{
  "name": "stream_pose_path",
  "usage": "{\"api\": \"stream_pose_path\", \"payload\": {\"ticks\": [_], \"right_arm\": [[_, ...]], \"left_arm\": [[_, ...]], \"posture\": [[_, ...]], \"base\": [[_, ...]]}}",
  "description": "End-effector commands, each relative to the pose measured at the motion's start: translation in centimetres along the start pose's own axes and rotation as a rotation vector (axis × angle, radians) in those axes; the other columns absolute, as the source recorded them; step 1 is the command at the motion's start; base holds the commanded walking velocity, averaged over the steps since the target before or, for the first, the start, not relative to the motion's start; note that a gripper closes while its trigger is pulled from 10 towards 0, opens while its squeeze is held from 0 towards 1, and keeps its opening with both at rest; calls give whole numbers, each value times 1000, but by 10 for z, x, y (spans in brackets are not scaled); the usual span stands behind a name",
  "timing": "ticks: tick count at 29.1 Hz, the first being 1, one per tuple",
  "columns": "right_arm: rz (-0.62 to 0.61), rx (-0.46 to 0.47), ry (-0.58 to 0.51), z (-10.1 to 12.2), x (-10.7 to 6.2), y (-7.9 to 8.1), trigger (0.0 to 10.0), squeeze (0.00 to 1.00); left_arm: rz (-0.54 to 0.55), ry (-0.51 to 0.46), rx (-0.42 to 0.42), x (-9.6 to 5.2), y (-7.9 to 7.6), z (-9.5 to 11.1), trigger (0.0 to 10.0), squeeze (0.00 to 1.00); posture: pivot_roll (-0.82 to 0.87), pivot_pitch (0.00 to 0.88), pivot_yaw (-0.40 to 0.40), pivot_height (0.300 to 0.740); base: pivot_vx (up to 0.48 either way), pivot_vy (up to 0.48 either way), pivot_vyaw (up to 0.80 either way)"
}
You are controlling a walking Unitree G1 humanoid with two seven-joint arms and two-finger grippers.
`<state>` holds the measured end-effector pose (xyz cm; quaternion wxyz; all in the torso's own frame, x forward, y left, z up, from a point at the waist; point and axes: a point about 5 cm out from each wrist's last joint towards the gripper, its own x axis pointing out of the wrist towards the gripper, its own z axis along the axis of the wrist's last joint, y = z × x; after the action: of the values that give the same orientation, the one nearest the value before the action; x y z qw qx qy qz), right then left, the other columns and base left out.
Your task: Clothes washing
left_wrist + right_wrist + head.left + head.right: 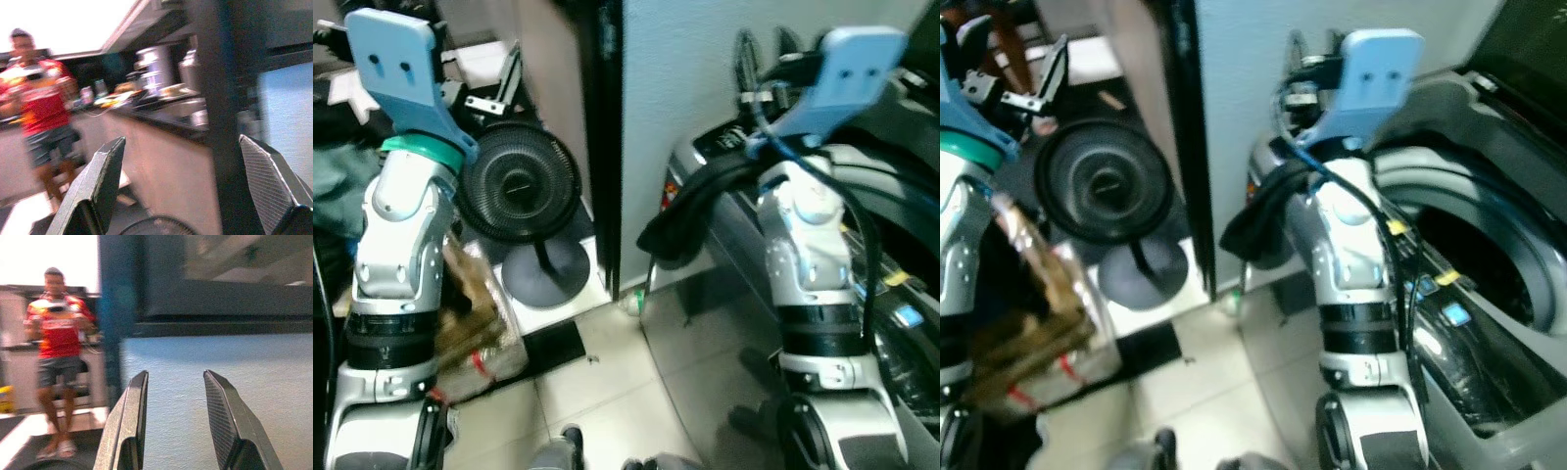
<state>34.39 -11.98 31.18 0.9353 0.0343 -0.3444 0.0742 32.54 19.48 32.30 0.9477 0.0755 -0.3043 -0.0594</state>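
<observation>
A top-loading washing machine [1513, 294] stands at the right against a pale wall, its dark drum uncovered. A dark garment [690, 211] hangs over the machine's near left corner, just left of my raised right arm [813, 245]. My left arm [401, 225] is raised at the left, above the floor. In the left wrist view my left gripper [183, 188] is open, its fingers [98, 183] wide apart with nothing between them. My right gripper [178, 423] is also open and holds nothing, pointing at the pale wall.
A black floor fan [519, 184] stands on the tiles left of a dark door frame [604, 147]. A clear bag of brownish stuff [475, 318] lies beside my left arm. A person in a red shirt [57, 333] stands further off by a counter.
</observation>
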Motion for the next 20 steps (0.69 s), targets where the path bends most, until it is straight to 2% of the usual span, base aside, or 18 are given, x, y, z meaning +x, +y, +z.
{"api": "stream_pose_path", "payload": {"ticks": [1,20], "right_arm": [[-12,7,-4,0,-2,-4,10000,0],[-9,15,-6,0,-2,-3,10000,0]], "left_arm": [[-19,5,7,-1,-5,-1,10000,0],[-21,2,9,1,-5,0,10000,0]], "posture": [[69,51,16,740],[70,48,18,740]], "base": [[0,0,800],[0,0,796]]}}
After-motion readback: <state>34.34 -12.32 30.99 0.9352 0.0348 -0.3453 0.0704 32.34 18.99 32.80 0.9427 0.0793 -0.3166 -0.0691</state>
